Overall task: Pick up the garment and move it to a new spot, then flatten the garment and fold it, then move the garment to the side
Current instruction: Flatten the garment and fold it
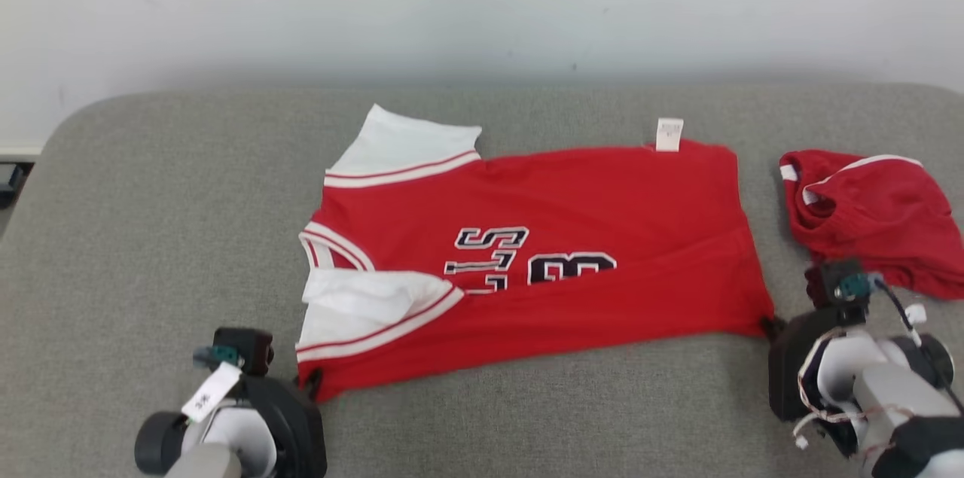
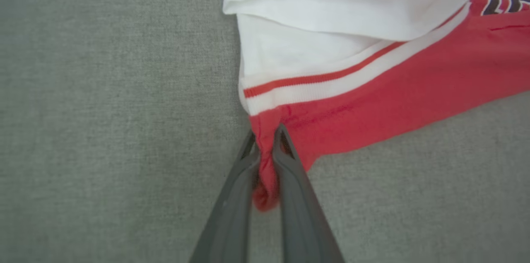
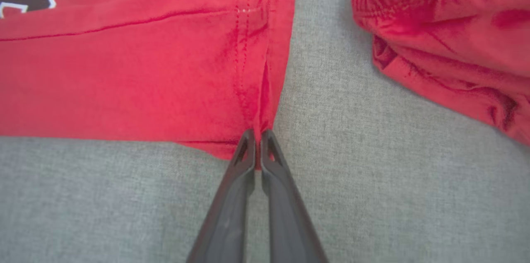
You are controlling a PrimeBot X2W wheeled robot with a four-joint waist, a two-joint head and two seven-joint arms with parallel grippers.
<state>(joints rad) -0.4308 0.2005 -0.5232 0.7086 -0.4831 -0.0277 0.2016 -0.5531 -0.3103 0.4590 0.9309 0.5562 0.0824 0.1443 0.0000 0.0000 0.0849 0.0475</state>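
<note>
— Grey cloth covers the table [image 1: 151,252], with a pale wall [image 1: 482,4] behind it. Where does the jersey [image 1: 572,222] lie?
— Spread flat near the middle, lengthways across the table. It is red, with white sleeves towards the robot's left, and its dark lettering is partly hidden by a fold along the near side. A small white label [image 1: 669,134] sticks out at the far edge.
— And the left gripper [image 2: 267,138]?
— Closed on the near left corner, just below the striped sleeve band. A roll of red cloth is pinched between its two fingers.
— The right gripper [image 3: 257,136]?
— Fingers pressed together on the near right corner, at the hem seam, with a thin bit of red fabric caught between the tips.
— Is the jersey off the table?
— It rests on the cloth. Whether the two corners are raised at all is hard to tell from above.
— Anything else?
— A crumpled red bundle [image 1: 874,214] with white trim lies apart from the jersey at the robot's right, just beyond the right gripper.
</note>
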